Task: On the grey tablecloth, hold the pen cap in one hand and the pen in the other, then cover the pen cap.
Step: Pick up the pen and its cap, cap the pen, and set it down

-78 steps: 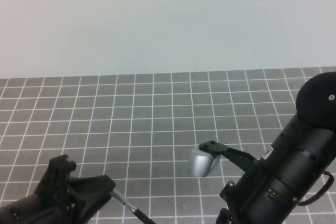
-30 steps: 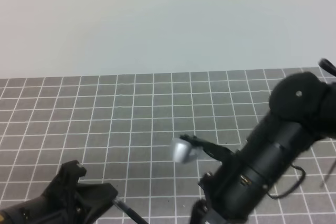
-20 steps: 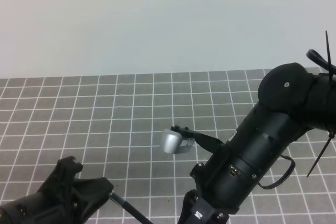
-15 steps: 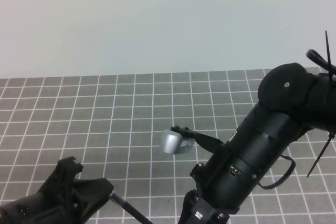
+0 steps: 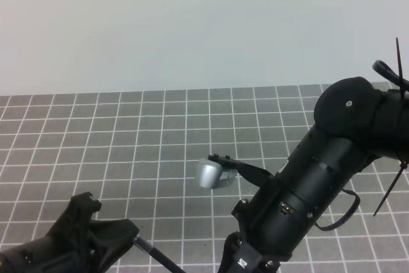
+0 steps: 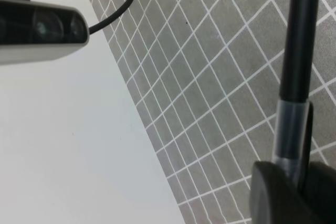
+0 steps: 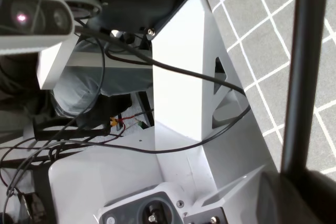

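Both grippers are closed, the left (image 5: pixel 131 234) on the pen (image 5: pixel 156 257) cap, the right (image 5: pixel 220 164) on the pen, already joined.

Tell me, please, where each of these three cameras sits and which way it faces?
Exterior high: set above the bench, looking down across the grey tablecloth to a pale wall; shows the left tool holding the pen cap, with the pen running from it towards the right tool.
Left wrist: rides the left arm, looking along the pen at the cloth.
Right wrist: rides the right arm, looking past the dark pen in its gripper towards cables and a white stand.
Shared: the pen and the gridded cloth appear in all three views.
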Action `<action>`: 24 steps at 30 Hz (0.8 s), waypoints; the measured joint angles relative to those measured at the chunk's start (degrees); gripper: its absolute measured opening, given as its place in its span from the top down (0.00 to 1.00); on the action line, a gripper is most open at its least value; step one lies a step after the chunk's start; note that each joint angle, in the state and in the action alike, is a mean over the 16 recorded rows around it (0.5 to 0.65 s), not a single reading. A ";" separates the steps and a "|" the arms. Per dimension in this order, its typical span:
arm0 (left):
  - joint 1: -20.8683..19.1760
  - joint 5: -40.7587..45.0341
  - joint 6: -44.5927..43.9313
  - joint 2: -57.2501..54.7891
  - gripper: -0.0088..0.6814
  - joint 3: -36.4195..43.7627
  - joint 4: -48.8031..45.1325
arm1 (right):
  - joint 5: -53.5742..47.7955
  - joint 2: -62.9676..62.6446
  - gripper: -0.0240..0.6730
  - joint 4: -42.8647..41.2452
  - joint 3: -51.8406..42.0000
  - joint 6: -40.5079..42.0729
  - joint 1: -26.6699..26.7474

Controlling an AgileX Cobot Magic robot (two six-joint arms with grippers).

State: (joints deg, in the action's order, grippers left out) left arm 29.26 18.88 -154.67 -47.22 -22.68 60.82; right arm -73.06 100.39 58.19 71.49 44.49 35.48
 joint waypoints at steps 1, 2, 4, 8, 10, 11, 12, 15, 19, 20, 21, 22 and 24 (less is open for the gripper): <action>0.00 0.03 0.02 0.00 0.88 0.00 -0.01 | 0.17 0.00 0.87 0.01 0.00 0.00 0.00; 0.00 0.06 0.03 0.00 0.88 0.00 -0.02 | 0.33 0.00 0.87 0.03 0.00 0.00 0.00; 0.00 0.10 0.03 0.00 0.88 0.00 -0.03 | 0.82 0.00 0.87 0.05 0.00 0.02 0.00; 0.00 0.18 0.07 0.00 0.88 0.00 -0.05 | 1.06 0.00 0.87 0.00 0.00 0.02 0.00; 0.00 0.22 0.19 0.00 0.88 0.00 -0.06 | 1.05 0.00 0.87 -0.06 0.00 0.02 0.00; 0.00 0.23 0.30 0.00 0.88 0.00 -0.06 | 0.79 0.00 0.87 -0.08 0.00 0.00 0.00; 0.00 0.22 0.43 0.00 0.88 0.00 -0.06 | 0.75 0.00 0.87 -0.11 0.00 0.00 0.00; 0.05 0.46 1.09 0.00 0.89 0.01 0.09 | 0.50 0.00 0.87 -0.23 0.00 0.00 0.00; 0.07 0.34 2.02 0.00 0.88 0.01 0.14 | 0.02 0.00 0.87 -0.42 0.00 0.00 0.00; 0.08 0.31 2.34 0.00 0.88 0.01 0.17 | -0.29 0.00 0.87 -0.50 0.00 -0.02 0.00; 0.09 0.33 2.72 0.00 0.87 0.01 0.20 | -0.37 0.00 0.87 -0.61 0.00 -0.03 0.00; 0.10 0.38 3.16 0.00 0.86 0.01 0.24 | -0.14 0.00 0.87 -0.73 0.00 -0.03 0.00; 0.14 0.40 4.18 0.00 0.82 0.01 0.30 | -0.24 0.00 0.87 -1.00 0.00 -0.11 0.00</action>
State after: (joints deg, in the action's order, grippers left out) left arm 29.41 19.28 -150.49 -47.22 -22.67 61.12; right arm -73.29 100.39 57.19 71.49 44.39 35.48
